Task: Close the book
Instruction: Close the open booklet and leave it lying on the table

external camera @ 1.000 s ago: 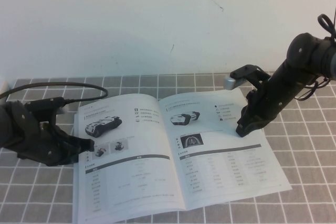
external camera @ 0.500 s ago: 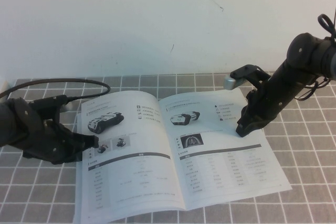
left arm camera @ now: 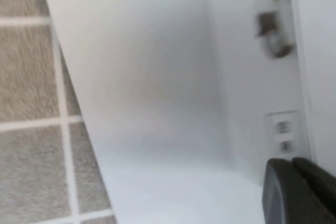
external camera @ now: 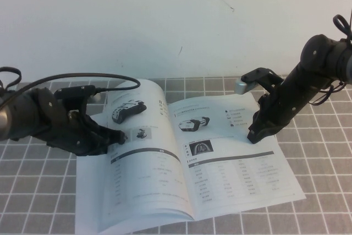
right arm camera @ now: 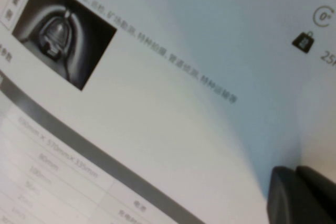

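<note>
Nearest the robot, the open book (external camera: 220, 180) is laid on a grey tiled mat (external camera: 322, 160); its right-hand page (external camera: 236, 163) is spread flat, while its left-hand page (external camera: 144, 158) is curled up off the mat and tilted toward the spine. Midway back on the left, the left gripper (external camera: 119, 135) is set against the outer edge of that raised page, beside a small printed picture; in the left wrist view its fingers (left arm camera: 294, 192) are seen pressed together, and nothing can be made out clamped between them. Slightly farther back on the right, the right gripper (external camera: 254, 136) is pressed tip-down onto the flat page near its outer edge; its fingers (right arm camera: 299, 195) are likewise seen closed together, with nothing held. A black cable (external camera: 104, 77) is arched behind the left arm; farthest off, a white wall (external camera: 165, 20) is seen.
</note>
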Motion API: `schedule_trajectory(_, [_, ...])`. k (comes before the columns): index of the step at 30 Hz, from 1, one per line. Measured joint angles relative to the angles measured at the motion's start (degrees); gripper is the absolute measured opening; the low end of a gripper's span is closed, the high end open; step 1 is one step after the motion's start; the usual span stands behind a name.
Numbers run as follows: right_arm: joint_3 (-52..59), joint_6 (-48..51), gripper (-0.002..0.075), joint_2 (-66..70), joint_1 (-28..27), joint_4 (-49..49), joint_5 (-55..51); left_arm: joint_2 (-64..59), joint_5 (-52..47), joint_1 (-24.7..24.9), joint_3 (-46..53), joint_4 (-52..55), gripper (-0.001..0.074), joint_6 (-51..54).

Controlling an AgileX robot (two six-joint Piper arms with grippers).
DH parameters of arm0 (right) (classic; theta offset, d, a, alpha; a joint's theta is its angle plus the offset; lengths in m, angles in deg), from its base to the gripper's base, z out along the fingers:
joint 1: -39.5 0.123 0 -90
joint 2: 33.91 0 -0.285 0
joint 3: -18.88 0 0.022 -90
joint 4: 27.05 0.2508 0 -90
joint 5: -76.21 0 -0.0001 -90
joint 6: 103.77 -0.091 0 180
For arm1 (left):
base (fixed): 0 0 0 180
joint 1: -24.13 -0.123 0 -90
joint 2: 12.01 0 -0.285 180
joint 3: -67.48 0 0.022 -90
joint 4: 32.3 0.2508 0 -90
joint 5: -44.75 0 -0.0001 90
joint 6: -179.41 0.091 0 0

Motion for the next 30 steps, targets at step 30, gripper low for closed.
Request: schedule_trajectory(30, [-0.46, 0.12, -0.0003, 0.33, 0.00, 0.00, -1.30, -2.41, -8.15, -1.23, -2.56, 33.93, -0.0003, -26.10])
